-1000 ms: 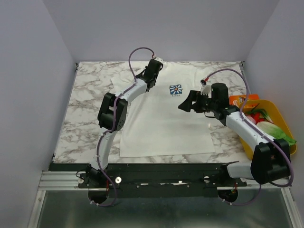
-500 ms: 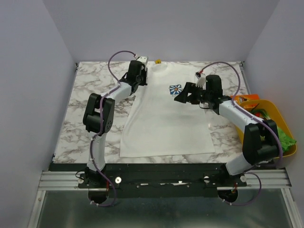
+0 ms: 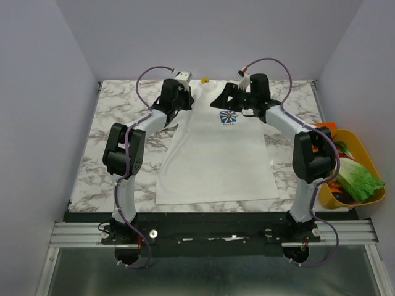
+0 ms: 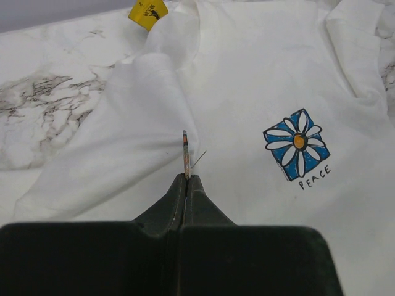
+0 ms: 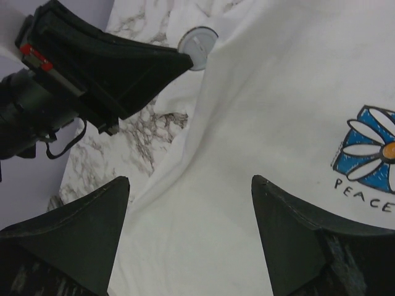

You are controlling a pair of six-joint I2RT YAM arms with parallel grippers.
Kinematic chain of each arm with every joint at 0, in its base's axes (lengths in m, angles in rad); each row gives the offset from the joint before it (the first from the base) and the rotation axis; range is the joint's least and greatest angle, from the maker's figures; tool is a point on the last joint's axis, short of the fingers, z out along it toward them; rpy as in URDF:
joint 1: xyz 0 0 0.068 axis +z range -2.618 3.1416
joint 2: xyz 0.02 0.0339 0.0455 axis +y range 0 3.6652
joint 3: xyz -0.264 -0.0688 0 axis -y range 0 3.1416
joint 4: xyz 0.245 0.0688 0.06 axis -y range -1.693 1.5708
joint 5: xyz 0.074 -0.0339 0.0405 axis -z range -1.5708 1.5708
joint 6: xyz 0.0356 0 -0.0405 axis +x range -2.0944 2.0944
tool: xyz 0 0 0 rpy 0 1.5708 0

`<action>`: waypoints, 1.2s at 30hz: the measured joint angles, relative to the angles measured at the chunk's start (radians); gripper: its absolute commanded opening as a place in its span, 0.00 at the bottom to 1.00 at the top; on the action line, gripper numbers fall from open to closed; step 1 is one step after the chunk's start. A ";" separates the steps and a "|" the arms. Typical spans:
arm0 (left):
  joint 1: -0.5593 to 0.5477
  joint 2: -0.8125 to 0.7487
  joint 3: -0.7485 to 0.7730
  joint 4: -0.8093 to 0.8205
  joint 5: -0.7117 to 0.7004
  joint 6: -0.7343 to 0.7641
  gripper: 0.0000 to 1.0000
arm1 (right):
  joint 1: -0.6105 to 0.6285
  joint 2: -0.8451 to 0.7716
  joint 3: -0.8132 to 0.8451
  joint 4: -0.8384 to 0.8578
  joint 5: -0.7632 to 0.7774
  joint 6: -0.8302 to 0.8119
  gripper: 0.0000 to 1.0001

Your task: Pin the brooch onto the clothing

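The white T-shirt point(image 3: 216, 154) lies flat on the marble table, its flower print point(image 3: 228, 116) on the chest and its yellow neck label point(image 3: 204, 79) at the far edge. My left gripper point(image 3: 178, 106) hovers over the shirt's left shoulder, shut on the brooch point(image 4: 186, 154). I see the brooch edge-on, with its thin pin sticking out just above the fabric point(image 4: 259, 80). In the right wrist view the brooch point(image 5: 197, 42) shows as a pale round disc at the left gripper's tip. My right gripper point(image 3: 221, 98) is open and empty above the shirt point(image 5: 265, 123), between the collar and the print point(image 5: 370, 154).
A yellow basket point(image 3: 369, 165) holding vegetables stands at the table's right edge. The shirt's left sleeve is bunched near the left gripper. Grey walls close in the table on three sides.
My right arm has swung from the right side up to the shirt's collar area, still open. My left gripper has stayed over the shoulder with the brooch, and the left sleeve has bunched.
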 measured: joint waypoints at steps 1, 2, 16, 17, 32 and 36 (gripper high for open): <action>0.000 -0.002 -0.002 0.004 0.008 0.000 0.00 | 0.002 0.023 0.031 0.001 -0.003 0.005 0.88; 0.002 -0.006 -0.006 0.008 0.017 0.000 0.00 | 0.003 0.045 0.057 0.002 -0.004 0.011 0.88; 0.037 -0.061 -0.062 0.053 0.108 0.000 0.00 | 0.014 0.279 0.298 0.003 -0.019 0.114 0.71; 0.039 -0.065 -0.068 0.056 0.119 0.000 0.00 | 0.014 0.288 0.306 0.004 -0.021 0.118 0.71; 0.099 -0.071 -0.090 0.154 0.405 0.003 0.00 | 0.033 0.269 0.250 0.025 -0.067 -0.060 0.89; 0.102 -0.072 -0.090 0.164 0.452 0.007 0.00 | 0.033 0.201 0.135 0.073 -0.101 -0.158 1.00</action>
